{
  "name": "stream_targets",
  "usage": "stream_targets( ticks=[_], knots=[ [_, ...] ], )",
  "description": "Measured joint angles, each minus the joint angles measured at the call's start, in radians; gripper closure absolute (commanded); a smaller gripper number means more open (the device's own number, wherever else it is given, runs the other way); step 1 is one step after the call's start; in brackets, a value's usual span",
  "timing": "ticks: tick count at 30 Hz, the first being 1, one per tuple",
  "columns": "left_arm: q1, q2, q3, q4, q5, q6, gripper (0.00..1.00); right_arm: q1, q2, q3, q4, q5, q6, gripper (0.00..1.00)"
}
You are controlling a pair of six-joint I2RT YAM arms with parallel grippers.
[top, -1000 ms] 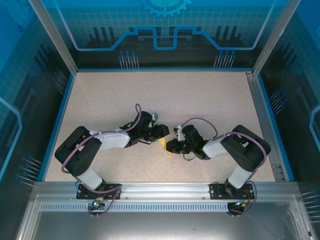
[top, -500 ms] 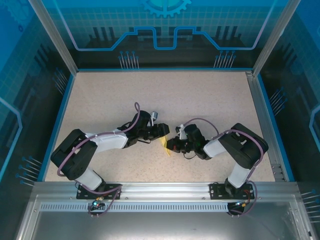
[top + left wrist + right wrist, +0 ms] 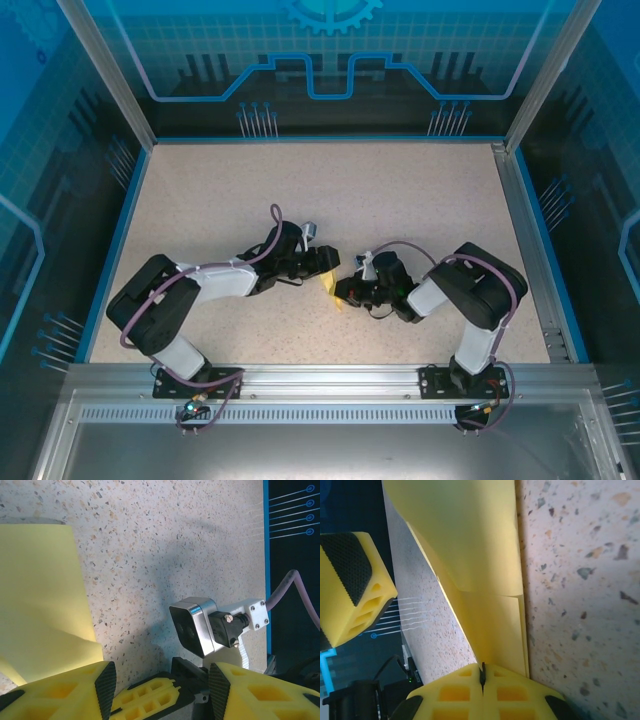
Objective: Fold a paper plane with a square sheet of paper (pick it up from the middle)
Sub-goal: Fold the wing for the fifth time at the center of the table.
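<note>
The yellow sheet of paper (image 3: 328,288) is folded over into layers and stands up off the table between the two arms. My right gripper (image 3: 482,674) is shut on its lower edge, and the paper (image 3: 470,555) fans upward from the pinched fingers. My left gripper (image 3: 162,680) is open, its black pads wide apart. The paper (image 3: 40,605) lies to the left of its left finger, outside the jaws. Between those jaws I see the right gripper's yellow fingers (image 3: 145,702) and the right wrist camera (image 3: 195,627). From above, the left gripper (image 3: 325,265) and the right gripper (image 3: 342,292) almost touch.
The speckled table (image 3: 330,190) stretches back to blue walls. A metal rail (image 3: 530,250) runs along the right side and the base rail (image 3: 320,380) along the near edge. One left finger (image 3: 350,580) hangs close to the paper's left side.
The right arm's elbow has drawn in to the left while its gripper stays shut on the paper. The left gripper has stayed beside it, its jaws a touch wider.
</note>
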Motion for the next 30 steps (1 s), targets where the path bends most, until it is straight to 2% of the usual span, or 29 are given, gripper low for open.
stream_targets(
  ticks=[11,20,30],
  knots=[
    [0.000,0.031,-0.040,0.053,0.004,-0.001,0.43,-0.006,0.020,-0.003,0.039,-0.012,0.040,0.96],
    [0.000,0.035,-0.054,0.057,0.007,0.000,0.45,-0.006,0.021,-0.006,0.047,-0.012,0.048,0.96],
    [0.001,0.119,-0.023,0.077,0.008,0.000,0.45,-0.008,0.021,-0.006,0.047,-0.013,0.051,0.93]
  ],
)
